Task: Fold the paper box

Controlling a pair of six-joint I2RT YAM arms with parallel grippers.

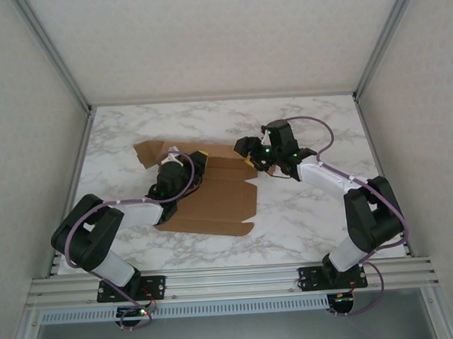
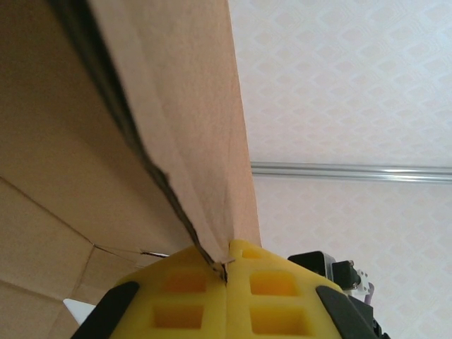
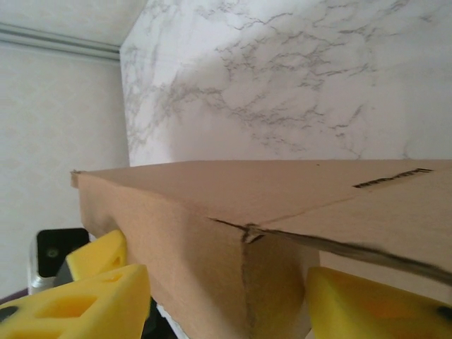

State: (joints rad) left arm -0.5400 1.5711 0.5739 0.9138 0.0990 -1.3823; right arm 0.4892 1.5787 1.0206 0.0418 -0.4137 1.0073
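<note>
The paper box [image 1: 213,200] is a brown cardboard sheet lying mostly flat on the marble table [image 1: 313,218], with its far flaps raised. My left gripper [image 1: 199,163] sits over the sheet's far middle. In the left wrist view the yellow fingers [image 2: 268,296] of the left gripper [image 2: 227,274] are shut on the edge of a raised flap [image 2: 191,120]. My right gripper [image 1: 250,157] is at the sheet's far right corner. The right gripper [image 3: 226,300] stands open, and its yellow fingers [image 3: 92,296] straddle a folded corner of the paper box [image 3: 212,219].
The table is walled at the back and both sides by white panels with aluminium posts [image 1: 61,64]. An aluminium rail [image 1: 232,279] carrying the arm bases runs along the near edge. Bare marble lies right of the sheet and behind it [image 1: 209,121].
</note>
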